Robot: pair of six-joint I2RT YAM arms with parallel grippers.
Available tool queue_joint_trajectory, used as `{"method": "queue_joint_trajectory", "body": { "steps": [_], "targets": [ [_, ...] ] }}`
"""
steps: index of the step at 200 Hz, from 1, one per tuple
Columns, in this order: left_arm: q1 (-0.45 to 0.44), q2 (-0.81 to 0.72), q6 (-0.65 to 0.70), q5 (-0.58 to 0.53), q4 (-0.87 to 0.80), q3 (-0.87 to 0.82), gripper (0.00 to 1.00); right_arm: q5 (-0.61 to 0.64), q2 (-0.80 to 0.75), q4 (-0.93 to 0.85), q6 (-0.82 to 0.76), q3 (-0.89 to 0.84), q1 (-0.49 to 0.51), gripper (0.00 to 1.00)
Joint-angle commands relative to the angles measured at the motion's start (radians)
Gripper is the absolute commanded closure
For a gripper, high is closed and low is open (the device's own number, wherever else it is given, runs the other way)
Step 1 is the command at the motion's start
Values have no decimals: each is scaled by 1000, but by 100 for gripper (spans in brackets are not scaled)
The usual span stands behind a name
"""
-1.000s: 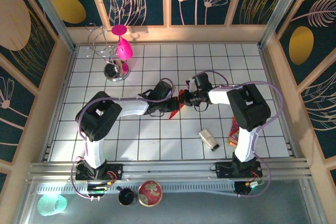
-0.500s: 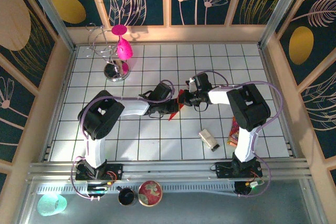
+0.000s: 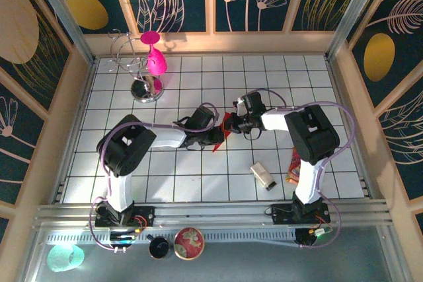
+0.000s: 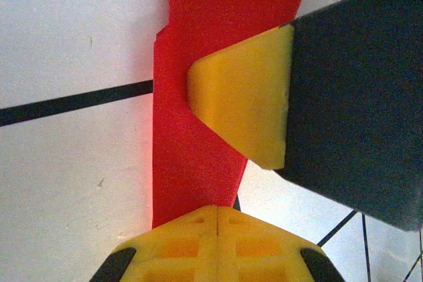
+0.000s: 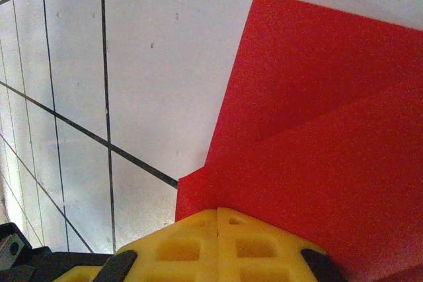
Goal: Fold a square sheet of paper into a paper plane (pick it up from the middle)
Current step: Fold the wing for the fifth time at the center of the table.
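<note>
While the closed left gripper (image 3: 217, 139) and closed right gripper (image 3: 236, 123) meet the red paper (image 4: 192, 163), slow even pressure should crease it cleanly.

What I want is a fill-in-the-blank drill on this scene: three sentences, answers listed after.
1. The folded paper between the two arms is ____ in colour.
2. The left end effector and the right end effector both have their jaws ____.
3. The magenta goblet is at the far ____ of the tiled floor.
Missing words: red; shut; left.
</note>
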Motion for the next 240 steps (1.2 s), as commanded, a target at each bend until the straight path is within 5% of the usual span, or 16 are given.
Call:
{"method": "queue_joint_trajectory", "body": {
  "steps": [1,88,240],
  "targets": [
    [-8,-30,17,13,-122,-44,100,104,67,-85,-8,5,7,95],
    [-9,-146,17,-5,-43,-48,99,100,75,-86,-5,8,6,95],
    [-28,-5,137,-75,-225,67,100,115,114,-138,-14,30,7,95]
  ]
}}
